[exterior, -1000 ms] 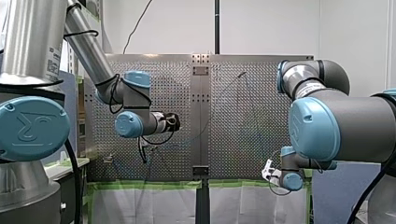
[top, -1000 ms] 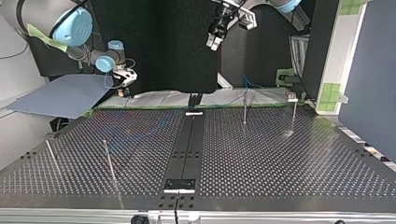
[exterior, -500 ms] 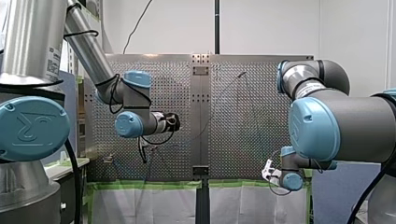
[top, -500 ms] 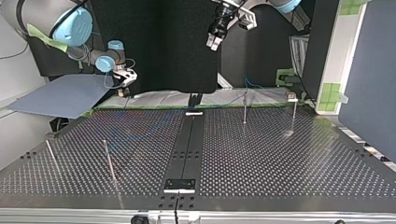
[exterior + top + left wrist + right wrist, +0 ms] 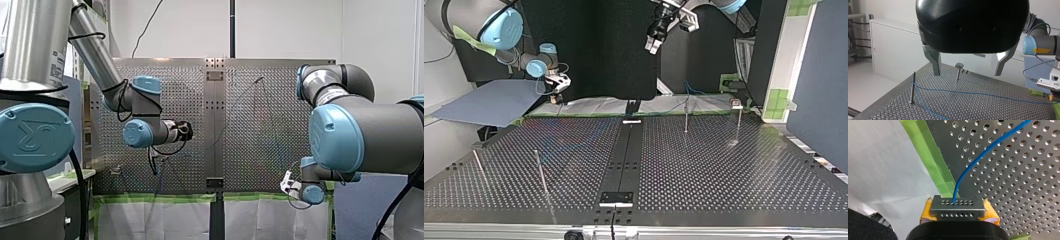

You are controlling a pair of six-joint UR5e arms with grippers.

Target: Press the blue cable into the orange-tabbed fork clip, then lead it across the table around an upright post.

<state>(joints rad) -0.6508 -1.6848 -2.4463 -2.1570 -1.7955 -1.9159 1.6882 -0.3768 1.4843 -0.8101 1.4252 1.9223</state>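
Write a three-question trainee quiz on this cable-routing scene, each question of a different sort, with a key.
1. True or false: my left hand is shut on the blue cable.
2. Multiple choice: in the right wrist view, the pads of my right hand are A) yellow, B) blue, C) red.
3. Fill in: in the left wrist view, the cable's two runs meet at an upright ____.

Key:
1. False. Its fingers stand wide apart above the table and hold nothing.
2. A.
3. post.
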